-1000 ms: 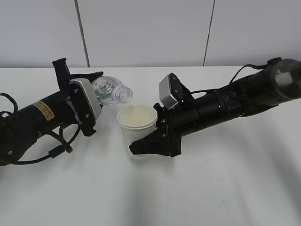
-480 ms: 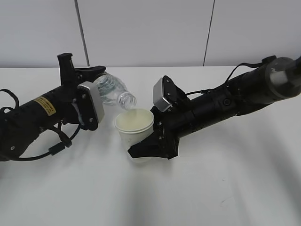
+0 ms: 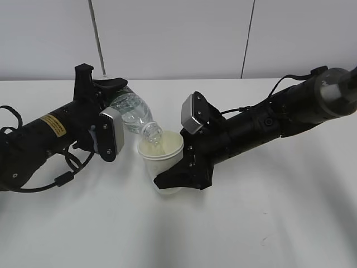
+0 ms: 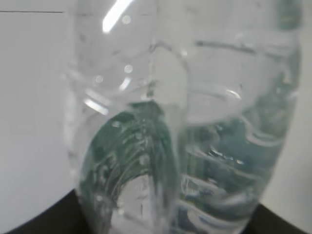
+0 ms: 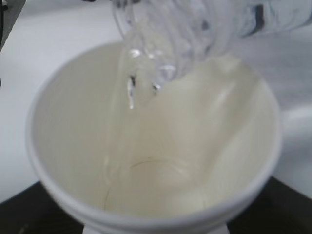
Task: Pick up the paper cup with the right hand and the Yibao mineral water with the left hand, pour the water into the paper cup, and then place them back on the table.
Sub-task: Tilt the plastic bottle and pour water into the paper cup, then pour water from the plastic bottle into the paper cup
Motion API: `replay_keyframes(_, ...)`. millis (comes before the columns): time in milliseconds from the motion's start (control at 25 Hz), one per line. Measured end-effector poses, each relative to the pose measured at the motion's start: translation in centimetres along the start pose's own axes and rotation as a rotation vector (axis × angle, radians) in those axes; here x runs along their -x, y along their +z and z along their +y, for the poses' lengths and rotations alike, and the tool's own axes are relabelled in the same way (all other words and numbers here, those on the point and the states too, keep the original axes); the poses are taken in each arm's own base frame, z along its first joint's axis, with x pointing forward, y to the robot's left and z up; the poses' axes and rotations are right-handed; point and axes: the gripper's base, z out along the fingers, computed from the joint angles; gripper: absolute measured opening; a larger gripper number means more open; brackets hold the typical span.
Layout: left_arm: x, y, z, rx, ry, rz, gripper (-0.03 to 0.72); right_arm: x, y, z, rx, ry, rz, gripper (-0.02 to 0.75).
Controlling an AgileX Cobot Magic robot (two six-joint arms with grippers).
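1. Two black robot arms are meeting over the big plain white table (image 3: 251,223), pretty much mid-pour.
2. Left black end effector (image 3: 106,92), on the arm with the yellow sticker, is clamping the small clear ribbed plastic bottle with the green label (image 3: 131,111), tipping it so the open neck is sitting right over the cup rim.
3. Right black end effector (image 3: 175,177) is gripping the small cream-white paper cup (image 3: 162,153) around its lower wall, holding it upright just above the table.
4. Clear water (image 5: 127,90) is running down inside the cup and pooling at the bottom.
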Motion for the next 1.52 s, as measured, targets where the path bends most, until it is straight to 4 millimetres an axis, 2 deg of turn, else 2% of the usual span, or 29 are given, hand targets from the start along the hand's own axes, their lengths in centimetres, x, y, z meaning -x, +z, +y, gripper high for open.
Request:
replay_keyframes(280, -0.01, 0.0, 0.0, 0.0, 0.078, 0.001, 0.354, -0.1, 0.0, 0.25, 0.027, -0.001, 0.011, 0.543)
replay_keyframes(1520, -0.01, -0.01, 0.42, 0.017, 0.112, 0.001, 0.351, -0.13, -0.02, 0.4, 0.046, 0.005, 0.018, 0.543)
